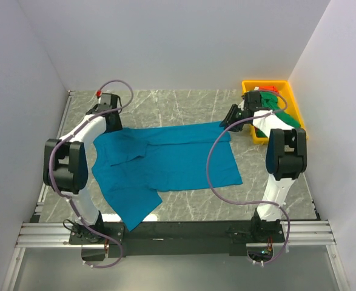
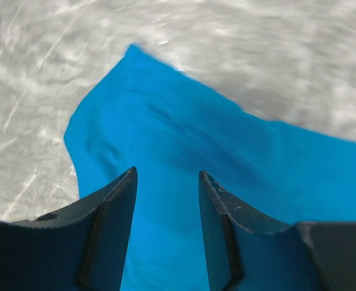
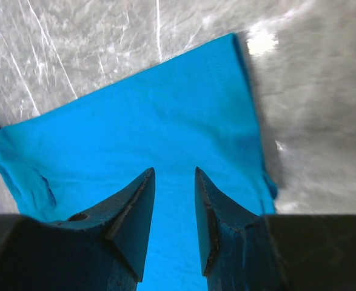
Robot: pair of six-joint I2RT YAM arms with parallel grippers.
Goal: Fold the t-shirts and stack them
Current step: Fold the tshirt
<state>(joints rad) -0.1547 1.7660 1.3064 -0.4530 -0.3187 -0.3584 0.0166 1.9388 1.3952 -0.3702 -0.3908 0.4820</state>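
Note:
A teal-blue t-shirt lies spread on the marble table, its upper part folded over and one sleeve end reaching toward the near edge. My left gripper hovers over the shirt's far left corner. In the left wrist view that gripper is open, with only the cloth below showing between its fingers. My right gripper is at the shirt's far right corner. In the right wrist view it is open over the cloth, pinching nothing. A green t-shirt and a red-orange piece sit in the bin.
The yellow bin stands at the back right, just behind my right arm's wrist. White walls close in the table on the left, back and right. Bare marble shows behind the shirt and at the near right.

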